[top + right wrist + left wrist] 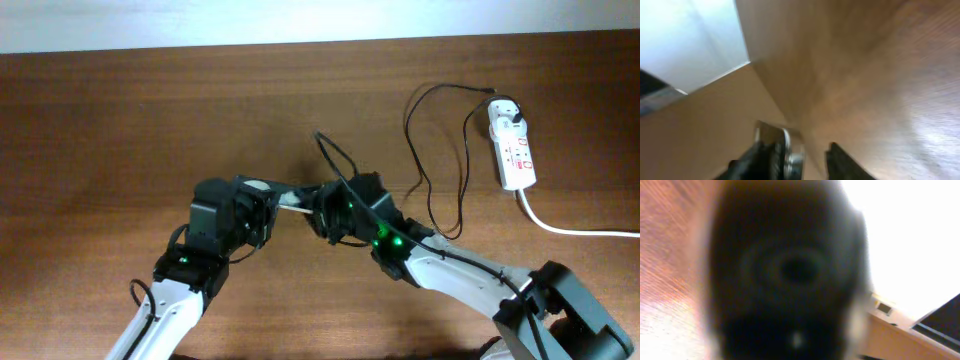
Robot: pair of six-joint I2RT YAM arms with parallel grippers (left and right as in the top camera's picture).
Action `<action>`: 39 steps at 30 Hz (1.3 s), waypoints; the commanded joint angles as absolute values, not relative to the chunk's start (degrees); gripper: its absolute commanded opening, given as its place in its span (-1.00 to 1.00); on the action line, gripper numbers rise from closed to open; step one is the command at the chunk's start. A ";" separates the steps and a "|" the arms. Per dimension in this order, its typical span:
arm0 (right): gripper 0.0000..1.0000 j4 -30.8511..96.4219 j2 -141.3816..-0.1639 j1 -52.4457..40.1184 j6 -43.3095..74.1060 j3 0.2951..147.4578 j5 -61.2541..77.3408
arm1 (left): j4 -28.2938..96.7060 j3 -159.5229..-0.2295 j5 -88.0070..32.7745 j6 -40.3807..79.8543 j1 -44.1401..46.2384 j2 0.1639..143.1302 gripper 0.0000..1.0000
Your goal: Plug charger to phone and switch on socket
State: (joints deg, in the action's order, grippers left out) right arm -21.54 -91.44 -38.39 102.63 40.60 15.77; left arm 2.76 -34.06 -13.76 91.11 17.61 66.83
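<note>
My two grippers meet at the table's middle. My left gripper (268, 207) holds the black phone (790, 270), which fills the left wrist view as a blurred dark shape and hides the fingers. My right gripper (322, 208) faces it from the right. In the right wrist view its fingers (805, 147) stand apart, with a silvery edge (792, 155) against the left finger; I cannot tell what that edge is. The thin black charger cable (425, 150) loops from the white adapter (505, 112) onto the table. The socket (517, 155) lies at the far right.
The thick white mains cord (570, 230) runs from the socket off the right edge. Cable loops lie on the wood between the right arm (460, 275) and the socket. The table's far edge (300, 45) meets a pale wall.
</note>
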 commanded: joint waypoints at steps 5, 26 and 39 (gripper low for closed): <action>0.33 -5.69 -90.72 -39.62 97.56 40.42 14.44 | 2.72 -34.65 -15.49 90.11 17.47 66.63 -1.00; 0.98 19.18 -90.74 -39.64 85.52 40.42 -2.48 | 5.19 -41.60 -47.35 72.25 -0.47 69.30 -1.00; 0.97 30.28 -90.74 -39.64 85.52 40.40 -3.75 | -3.86 -47.92 -90.19 67.57 -3.79 92.62 -0.90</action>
State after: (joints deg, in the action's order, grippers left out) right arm 28.97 -88.75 -39.48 85.69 42.87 -2.66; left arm -3.33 -46.41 -86.52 69.32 -3.75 92.75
